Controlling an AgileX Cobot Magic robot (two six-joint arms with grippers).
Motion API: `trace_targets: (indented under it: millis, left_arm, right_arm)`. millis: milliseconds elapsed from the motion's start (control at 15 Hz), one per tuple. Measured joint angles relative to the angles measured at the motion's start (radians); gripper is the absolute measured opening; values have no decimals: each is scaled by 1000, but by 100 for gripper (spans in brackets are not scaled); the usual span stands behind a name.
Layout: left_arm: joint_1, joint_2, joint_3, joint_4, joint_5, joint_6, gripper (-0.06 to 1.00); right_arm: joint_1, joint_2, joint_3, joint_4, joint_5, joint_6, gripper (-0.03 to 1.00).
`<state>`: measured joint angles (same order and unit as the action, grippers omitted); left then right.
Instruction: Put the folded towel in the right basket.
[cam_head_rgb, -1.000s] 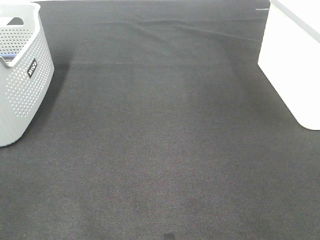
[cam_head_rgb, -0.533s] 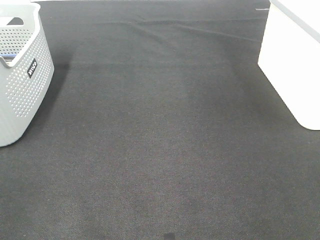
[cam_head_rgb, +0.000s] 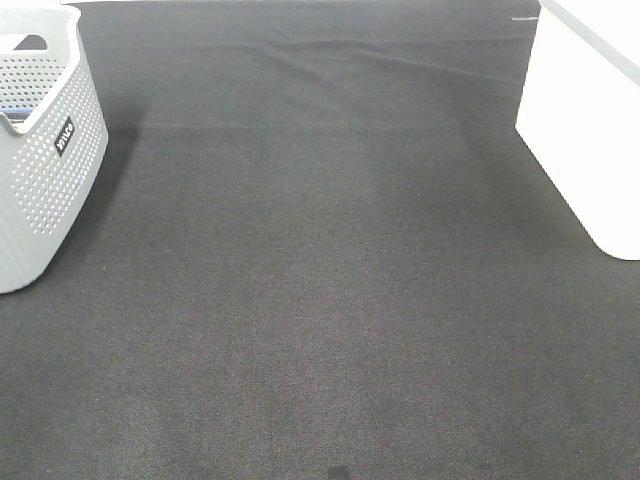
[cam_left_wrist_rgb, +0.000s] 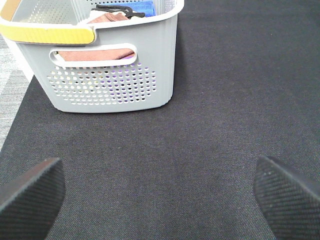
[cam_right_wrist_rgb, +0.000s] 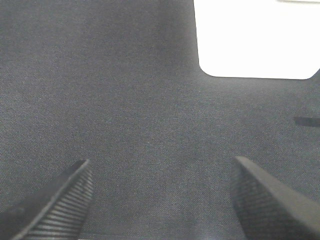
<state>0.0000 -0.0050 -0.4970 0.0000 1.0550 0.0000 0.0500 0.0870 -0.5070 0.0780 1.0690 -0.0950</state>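
Apparently nothing is done yet: at the desk (cam_head_rgb: 330, 300) left edge the grey basket (cam_left_wrist_rgb: 115, 65) holds towels (cam_left_wrist_rgb: 95, 54), left gripper (cam_left_wrist_rgb: 160, 195) spread and empty; right gripper (cam_right_wrist_rgb: 165, 200) likewise gapes near the white right basket (cam_head_rgb: 590, 130), whose inside stays hidden.

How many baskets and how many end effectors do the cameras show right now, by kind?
Perforated grey plastic basket with cloths inside: 1
Plain white plastic basket: 1
Open left end effector: 1
Open right end effector: 1
Total: 4
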Motion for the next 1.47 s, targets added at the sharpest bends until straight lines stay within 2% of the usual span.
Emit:
trace_targets:
  millis: [267,733,1467]
  left_arm:
    - [0,0,0,0,0,0,97]
    - [0,0,0,0,0,0,97]
    - [0,0,0,0,0,0,97]
  right_arm:
    - [-76,0,0,0,0,0,72]
    - [-77,-89,0,2,-1,0,72]
    - [-77,-93,0,4,-1,0,72]
